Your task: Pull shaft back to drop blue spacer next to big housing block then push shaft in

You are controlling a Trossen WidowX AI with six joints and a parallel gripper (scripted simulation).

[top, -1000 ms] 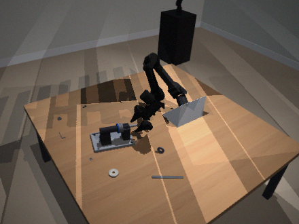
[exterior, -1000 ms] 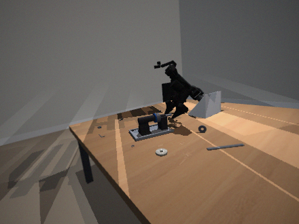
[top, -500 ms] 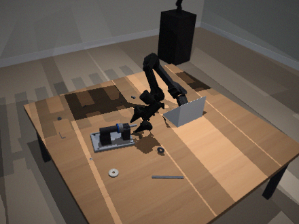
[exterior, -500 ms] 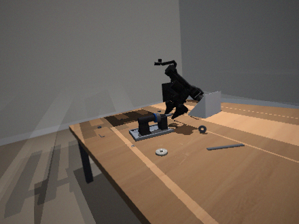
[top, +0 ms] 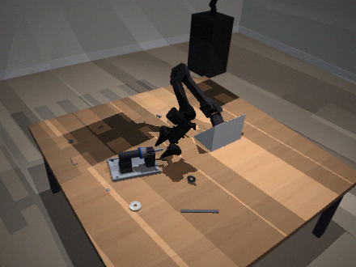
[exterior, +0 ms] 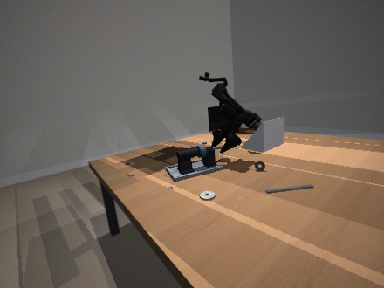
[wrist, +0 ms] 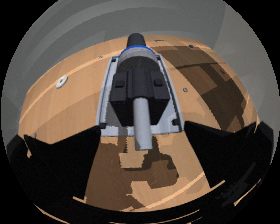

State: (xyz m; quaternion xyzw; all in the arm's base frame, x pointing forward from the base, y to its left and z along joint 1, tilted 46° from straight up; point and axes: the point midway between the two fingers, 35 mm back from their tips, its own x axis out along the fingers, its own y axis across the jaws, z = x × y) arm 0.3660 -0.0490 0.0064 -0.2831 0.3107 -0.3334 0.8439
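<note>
The grey shaft sticks out of the smaller dark support block. The blue spacer sits upright between that block and the big dark housing, on its housing side. Grey spacers stand beside it; their exact number is unclear. My gripper is wide open and empty, its fingers on either side of the shaft's free end.
The blocks stand on a grey base plate. A pale washer, a dark ring and a grey bar lie on the table. A grey wedge stands near the arm.
</note>
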